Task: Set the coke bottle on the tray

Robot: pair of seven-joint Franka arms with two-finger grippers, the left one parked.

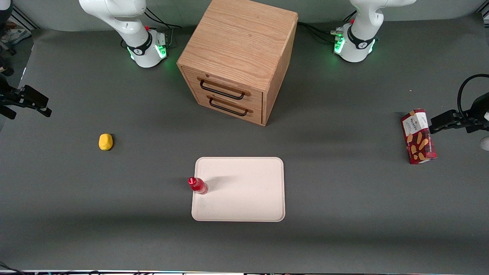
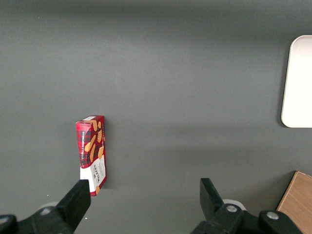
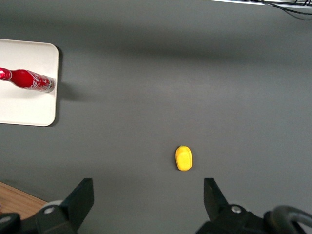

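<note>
The coke bottle [image 1: 198,185], small, glossy red with a red cap, stands upright on the tray [image 1: 244,198], just inside the rim at the working arm's end. The tray is flat, pale cream-pink, with rounded corners. My right gripper [image 1: 41,107] is raised at the working arm's end of the table, well away from the bottle and tray. In the right wrist view the gripper [image 3: 146,187] is open and empty over bare table, and the bottle [image 3: 30,81] and a corner of the tray [image 3: 29,109] show at a distance.
A small yellow lump [image 1: 106,141] lies on the table between my gripper and the tray, close under the gripper in the right wrist view [image 3: 184,158]. A wooden two-drawer cabinet [image 1: 238,57] stands farther from the camera than the tray. A red snack box [image 1: 418,136] lies toward the parked arm's end.
</note>
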